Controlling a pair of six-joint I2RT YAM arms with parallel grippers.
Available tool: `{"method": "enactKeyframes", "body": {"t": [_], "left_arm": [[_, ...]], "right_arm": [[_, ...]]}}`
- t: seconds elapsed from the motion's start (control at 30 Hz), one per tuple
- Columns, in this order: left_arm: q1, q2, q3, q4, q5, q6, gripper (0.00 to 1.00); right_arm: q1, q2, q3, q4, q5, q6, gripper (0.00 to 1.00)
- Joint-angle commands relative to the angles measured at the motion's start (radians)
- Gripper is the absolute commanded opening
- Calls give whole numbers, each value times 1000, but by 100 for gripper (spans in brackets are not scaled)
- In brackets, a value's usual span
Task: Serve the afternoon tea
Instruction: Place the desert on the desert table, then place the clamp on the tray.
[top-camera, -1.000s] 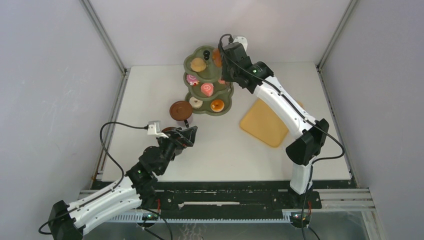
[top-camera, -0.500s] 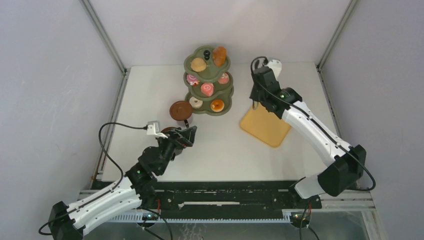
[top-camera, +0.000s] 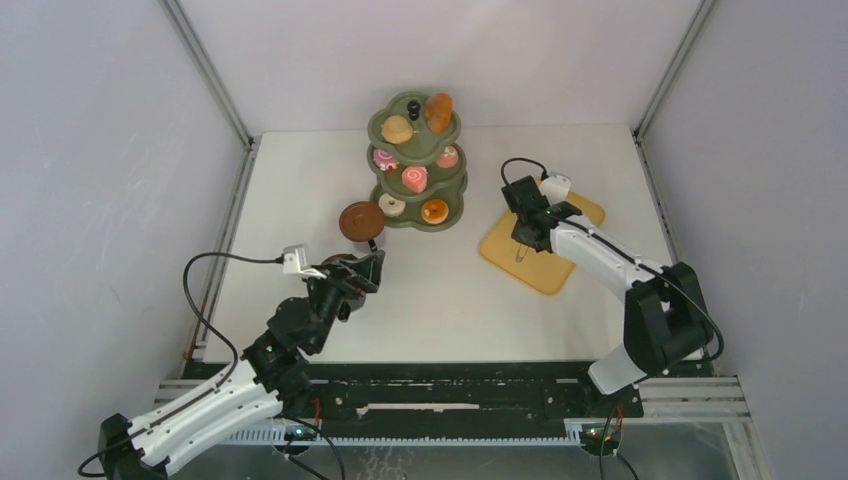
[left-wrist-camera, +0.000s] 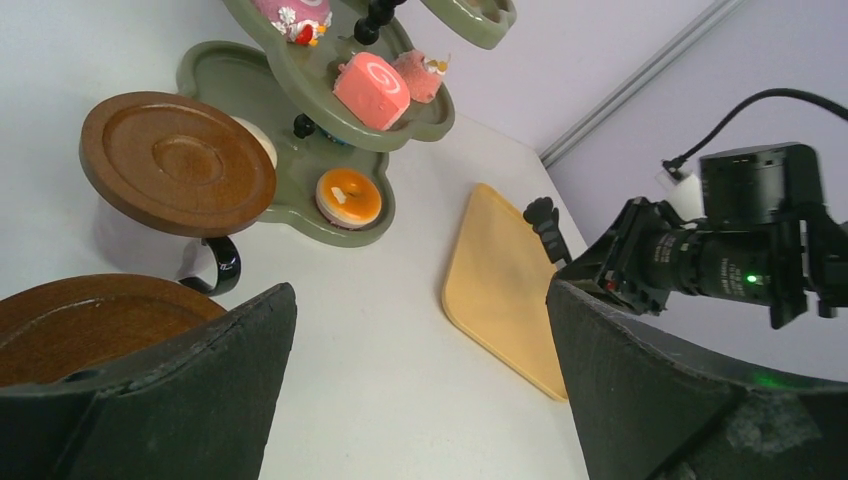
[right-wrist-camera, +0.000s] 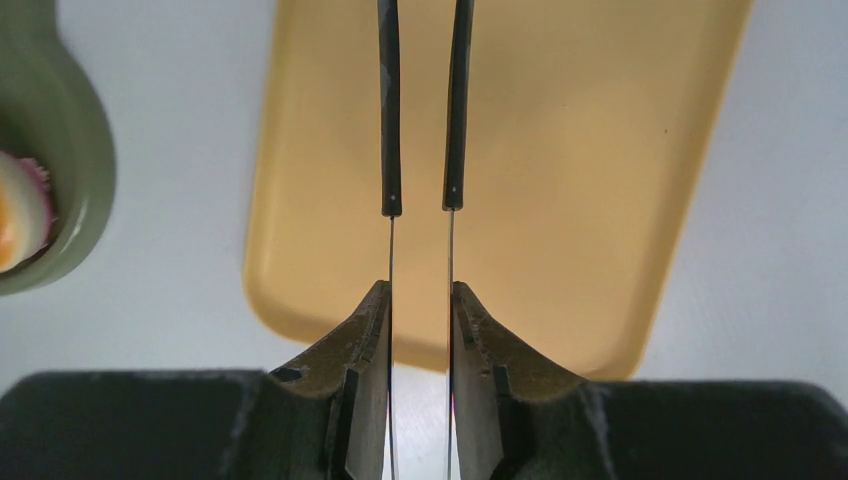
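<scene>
Pastries (top-camera: 414, 179) sit on the scalloped olive stand (top-camera: 408, 217), well ahead of the left gripper (left-wrist-camera: 420, 300), whose jaws gape wide and empty, a round brown saucer (left-wrist-camera: 90, 320) beside one. The right gripper (right-wrist-camera: 420, 295) pinches thin black tongs (right-wrist-camera: 389, 120), reaching forward over a smooth yellow tray (right-wrist-camera: 580, 150).

Bright, even light from overhead, no real glare off the white tabletop (top-camera: 440, 290). Shadows are faint, just a soft grey patch under the brown saucer (left-wrist-camera: 177, 163) (left wrist view). The left end effector (left-wrist-camera: 420, 300) has fingers (left-wrist-camera: 170, 400) that look mushy so close to the lens; the black tongs (right-wrist-camera: 390, 110) are crisp.
</scene>
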Motion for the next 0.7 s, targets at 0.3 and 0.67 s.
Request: {"method": "enactKeyframes", "body": {"t": [0.3,0.67], "left_arm": [[-5,-45,60,-35,-55,34,99],[-4,-43,65,-37,-62,41,99]], "right_arm": [[-38,175,3,98,-15,119,34],[-60,243,2,109,-62,124,47]]}}
